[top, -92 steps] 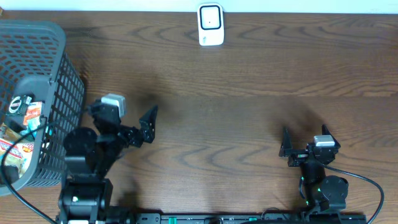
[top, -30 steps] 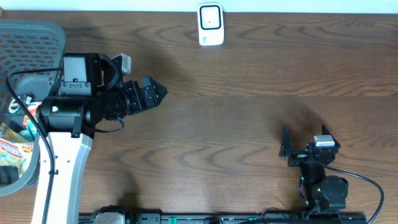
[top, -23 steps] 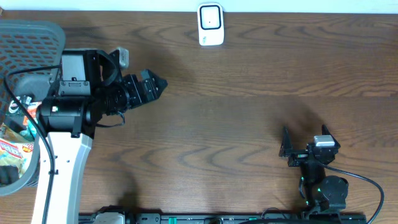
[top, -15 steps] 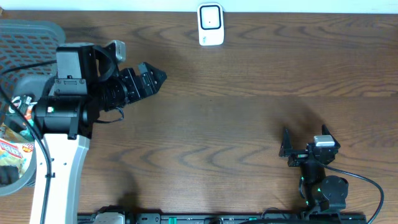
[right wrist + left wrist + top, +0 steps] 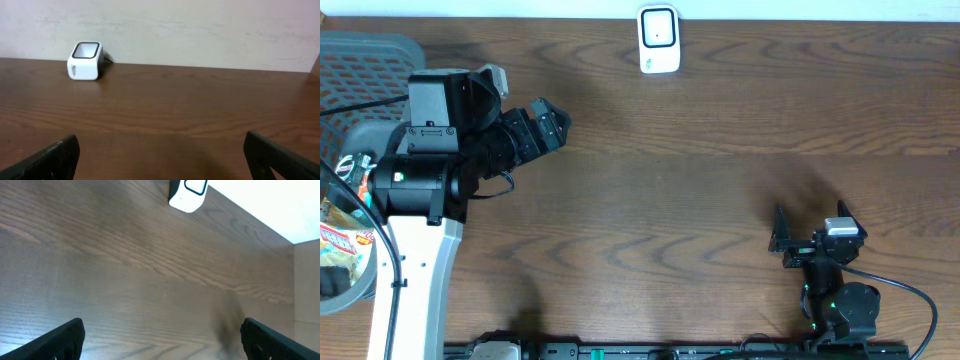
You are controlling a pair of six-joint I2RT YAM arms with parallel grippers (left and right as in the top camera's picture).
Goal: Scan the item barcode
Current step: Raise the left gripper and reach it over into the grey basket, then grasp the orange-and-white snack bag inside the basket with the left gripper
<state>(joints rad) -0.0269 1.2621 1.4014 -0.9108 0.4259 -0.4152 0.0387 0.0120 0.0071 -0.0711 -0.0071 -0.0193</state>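
The white barcode scanner stands at the table's back edge, also in the left wrist view and the right wrist view. Packaged items lie in the grey mesh basket at the far left, partly hidden by my left arm; no barcode shows. My left gripper hangs raised beside the basket, pointing right, open and empty. Far off at the front right, my right gripper rests low, open and empty.
The dark wooden table stretches between the two arms. A white wall rises behind the scanner. A black cable loops by the right arm's base, and another runs over the basket.
My left arm has risen from its low rest, and over the last second its gripper drifted left and toward the back. The right arm has not moved.
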